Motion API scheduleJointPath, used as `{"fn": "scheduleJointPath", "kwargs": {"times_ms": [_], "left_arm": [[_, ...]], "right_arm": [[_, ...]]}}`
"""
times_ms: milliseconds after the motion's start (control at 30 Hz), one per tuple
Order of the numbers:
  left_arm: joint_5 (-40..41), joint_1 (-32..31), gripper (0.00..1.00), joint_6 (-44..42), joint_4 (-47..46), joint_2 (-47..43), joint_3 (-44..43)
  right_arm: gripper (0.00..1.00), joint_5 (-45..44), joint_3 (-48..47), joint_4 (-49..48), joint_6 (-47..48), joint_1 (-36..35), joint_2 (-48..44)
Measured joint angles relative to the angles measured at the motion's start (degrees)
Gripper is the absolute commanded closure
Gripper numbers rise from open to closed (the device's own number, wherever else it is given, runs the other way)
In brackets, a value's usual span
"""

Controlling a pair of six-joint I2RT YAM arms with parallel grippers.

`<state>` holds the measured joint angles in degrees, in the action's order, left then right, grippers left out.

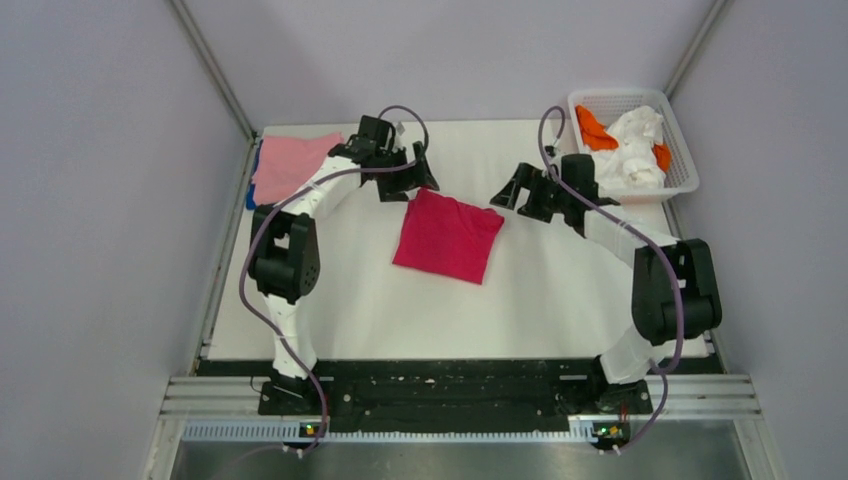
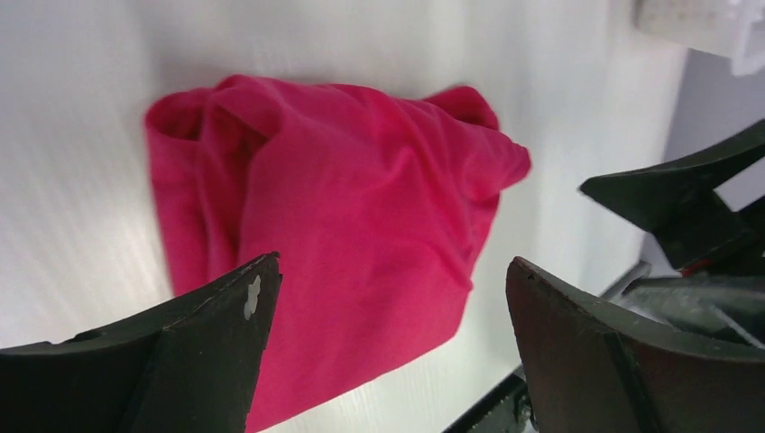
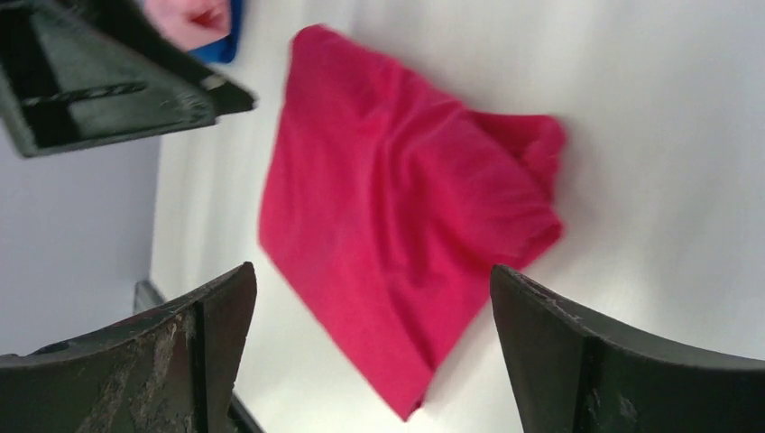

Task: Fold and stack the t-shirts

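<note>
Far left corner of the table (image 1: pixel 560 300): the pink shirt (image 1: pixel 290 165) is lying folded, and a blue shirt (image 1: pixel 251 190) is showing as a sliver at its left edge, so I am judging that pair as already stacked. Next, my left gripper (image 1: pixel 405 185) is hovering just beside the far left corner of the red shirt (image 1: pixel 447 235), its fingers standing wide apart and gripping nothing. The red shirt is lying near the table's middle, folded to a rough, tilted rectangle, apart from the stack and touching neither gripper. My right gripper (image 1: pixel 520 197) is hovering just beside the shirt's far right corner, fingers likewise spread and empty. At far right, a white basket (image 1: pixel 690 172) is holding white and orange cloths (image 1: pixel 630 145); whether these are further shirts I cannot tell. Progress, as I am reading it: folding of the red shirt is looking done or nearly so, and carrying it onto the pink shirt is remaining, then perhaps the basket's contents. Views differing: the top camera alone is giving the whole layout, stack and basket together. The left wrist camera is showing loose bunching and creases along the red shirt's edges that are passing for neat from above. The right wrist camera is catching pink and blue right beside each other beyond my left gripper, though blurred.
</note>
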<state>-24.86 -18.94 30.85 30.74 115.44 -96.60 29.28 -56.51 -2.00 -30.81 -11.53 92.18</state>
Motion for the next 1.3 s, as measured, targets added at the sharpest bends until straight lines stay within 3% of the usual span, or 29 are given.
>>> {"fn": "scheduleJointPath", "kwargs": {"times_ms": [233, 633, 900, 1100, 1300], "left_arm": [[-6.84, -1.51, 0.01, 2.12, -4.79, 1.01, -0.26], [-2.84, -0.68, 0.02, 2.16, -4.37, 14.47, -6.19], [-4.57, 1.64, 0.02, 3.37, -7.41, 13.49, -3.43], [-3.52, 1.95, 0.01, 3.02, -7.65, 10.23, -0.13], [-0.44, 2.62, 0.01, 1.38, -7.67, -1.6, 8.55]], "right_arm": [[0.01, 8.31, 2.4, -11.74, -4.96, -4.39, 2.16], [0.01, 11.76, -4.28, -17.0, -6.78, -1.46, 21.2], [0.01, 16.15, -6.91, -22.34, -8.31, 0.68, 25.59], [0.01, 13.86, -11.32, -14.53, -5.11, 0.7, 24.98], [0.01, 7.61, -15.61, -4.09, 0.11, 1.09, 15.89]]}}
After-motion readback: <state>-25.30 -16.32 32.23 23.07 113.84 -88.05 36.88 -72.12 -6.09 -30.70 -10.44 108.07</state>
